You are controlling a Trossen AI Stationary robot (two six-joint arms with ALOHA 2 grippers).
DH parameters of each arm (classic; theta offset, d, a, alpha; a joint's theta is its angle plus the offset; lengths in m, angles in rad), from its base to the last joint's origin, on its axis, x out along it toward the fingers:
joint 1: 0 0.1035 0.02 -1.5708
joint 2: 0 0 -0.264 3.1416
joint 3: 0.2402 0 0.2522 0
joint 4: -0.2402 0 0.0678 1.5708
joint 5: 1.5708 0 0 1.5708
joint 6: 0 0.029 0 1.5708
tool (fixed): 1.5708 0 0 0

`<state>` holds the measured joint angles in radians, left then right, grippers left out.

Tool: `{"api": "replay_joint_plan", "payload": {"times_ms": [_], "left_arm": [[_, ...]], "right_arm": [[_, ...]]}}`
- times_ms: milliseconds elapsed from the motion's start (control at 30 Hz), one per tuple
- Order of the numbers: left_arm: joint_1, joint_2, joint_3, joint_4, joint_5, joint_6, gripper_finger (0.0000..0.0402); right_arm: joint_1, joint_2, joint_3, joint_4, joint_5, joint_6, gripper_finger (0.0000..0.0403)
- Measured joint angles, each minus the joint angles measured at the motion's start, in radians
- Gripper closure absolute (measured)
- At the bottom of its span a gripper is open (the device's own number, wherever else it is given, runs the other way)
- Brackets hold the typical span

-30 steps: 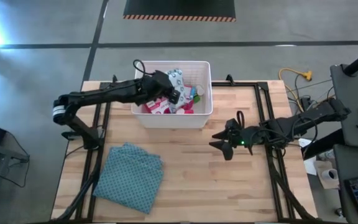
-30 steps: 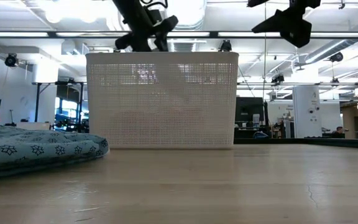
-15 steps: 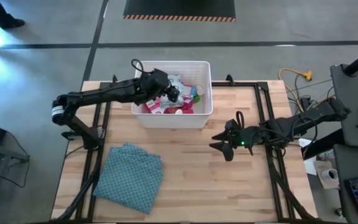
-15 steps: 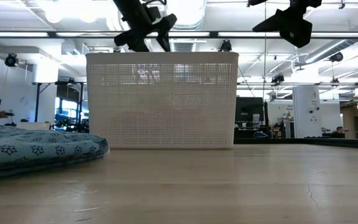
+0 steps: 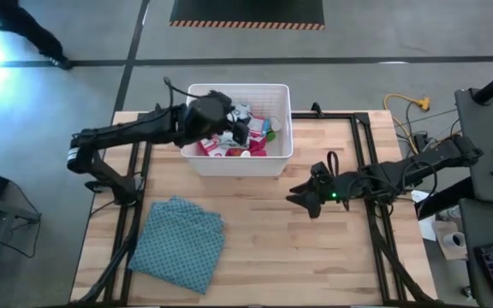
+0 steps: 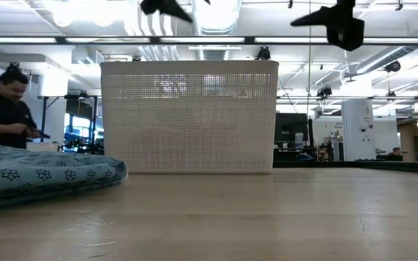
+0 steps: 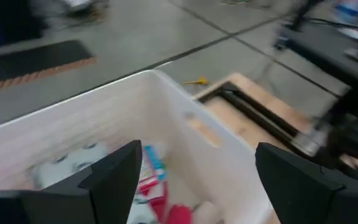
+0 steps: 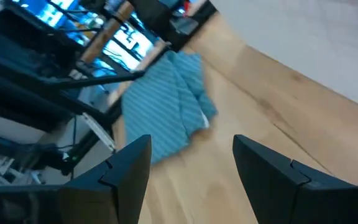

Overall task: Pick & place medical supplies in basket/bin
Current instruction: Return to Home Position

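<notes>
Raise the released, empty left pincer point(image 5: 240, 131) straight above the white bin point(image 5: 240, 165), clearing its rim before swinging away, with the released right pincer point(image 5: 301, 201) idle near the bin.

bin point(image 5: 264, 165): white, tiny holes all over
supplies point(image 5: 229, 151): red, white, a bit green
cloth point(image 5: 178, 244): blue-green, little stars
table point(image 5: 315, 257): light wood

Perforated white plastic bin point(image 6: 189, 116), matt wooden table point(image 5: 315, 248)
</notes>
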<state>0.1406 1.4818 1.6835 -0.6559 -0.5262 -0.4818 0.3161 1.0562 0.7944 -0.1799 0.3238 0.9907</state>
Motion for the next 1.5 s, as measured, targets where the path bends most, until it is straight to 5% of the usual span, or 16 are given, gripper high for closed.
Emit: {"api": "replay_joint_plan", "payload": {"times_ms": [133, 333, 567, 800, 1000, 1233, 1500], "left_arm": [[-0.066, -0.001, 0.02, 0.003, 0.066, 0.067, 0.0109], [-0.151, -0.007, -0.01, 0.0, 0.107, 0.07, 0.0109], [-0.22, -0.089, -0.108, 0.069, 0.111, 0.059, 0.0109], [-0.227, -0.29, -0.46, 0.457, 0.16, 0.041, 0.0109], [-0.226, -0.497, -0.805, 0.709, 0.157, -0.195, 0.0109], [-0.253, -0.703, -1.136, 1.181, 0.27, -0.026, 0.0109], [-0.251, -0.854, -1.326, 1.251, 0.301, 0.013, 0.0109]], "right_arm": [[0.0, -0.002, 0.0, 0.068, -0.012, -0.078, 0.0184], [-0.032, -0.023, 0.0, 0.027, -0.01, 0.017, 0.0184], [-0.038, -0.139, 0.0, 0.071, -0.108, -0.26, 0.0184], [-0.087, -0.296, 0.0, -0.094, -0.106, -0.358, 0.0184], [-0.128, -0.417, -0.003, -0.367, 0.057, -0.215, 0.0184], [-0.144, -0.484, -0.005, -0.22, -0.165, -0.48, 0.0184], [-0.235, -0.521, -0.052, -0.213, -0.225, -0.522, 0.0184]]}}
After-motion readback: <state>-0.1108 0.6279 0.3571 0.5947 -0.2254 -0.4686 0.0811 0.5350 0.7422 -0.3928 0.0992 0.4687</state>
